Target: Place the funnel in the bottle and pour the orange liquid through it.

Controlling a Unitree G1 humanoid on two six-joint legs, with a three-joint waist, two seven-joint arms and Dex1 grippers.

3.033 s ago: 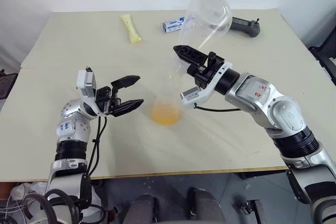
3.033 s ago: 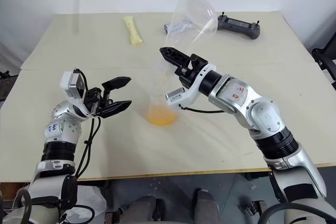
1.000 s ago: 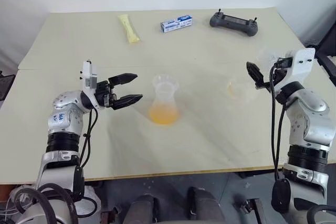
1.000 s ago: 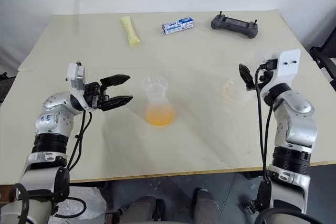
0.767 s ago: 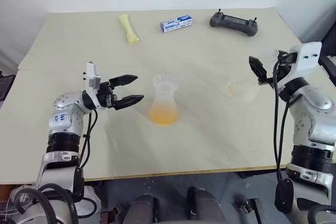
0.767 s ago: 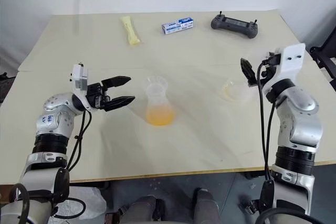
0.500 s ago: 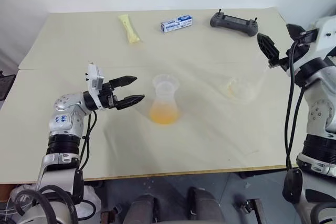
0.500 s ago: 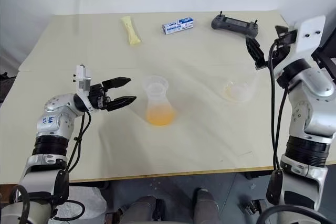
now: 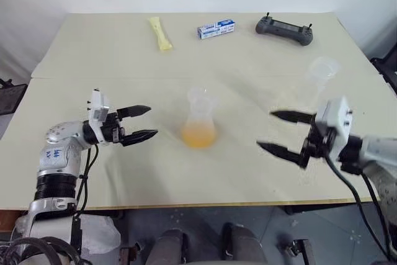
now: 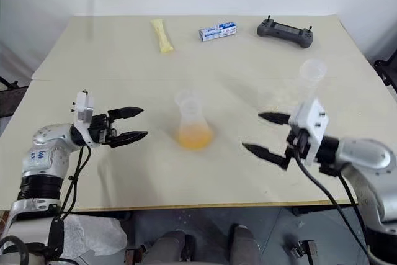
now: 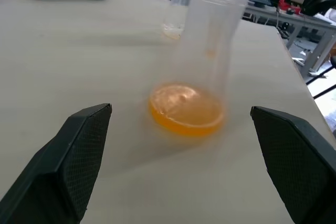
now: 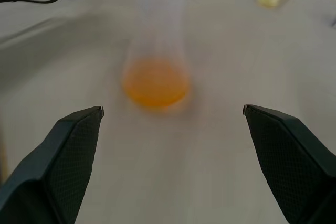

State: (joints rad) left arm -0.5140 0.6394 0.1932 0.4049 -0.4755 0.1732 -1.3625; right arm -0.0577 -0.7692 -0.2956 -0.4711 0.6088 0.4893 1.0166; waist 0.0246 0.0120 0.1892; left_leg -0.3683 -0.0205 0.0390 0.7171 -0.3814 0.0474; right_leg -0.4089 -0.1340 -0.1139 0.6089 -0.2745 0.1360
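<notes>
Table (image 9: 93, 48): beige | bottle (image 9: 199, 119) holding orange liquid (image 9: 199, 136) between tools | left tool (image 9: 141, 123): released, empty | right tool (image 9: 280, 133): released, empty

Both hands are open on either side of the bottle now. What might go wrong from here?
1. The bottle stands free between the left hand and right hand; a sideways knock might tip it and spill the orange liquid.
2. The clear cup stands just beyond the right hand, so lifting that arm might topple it.
</notes>
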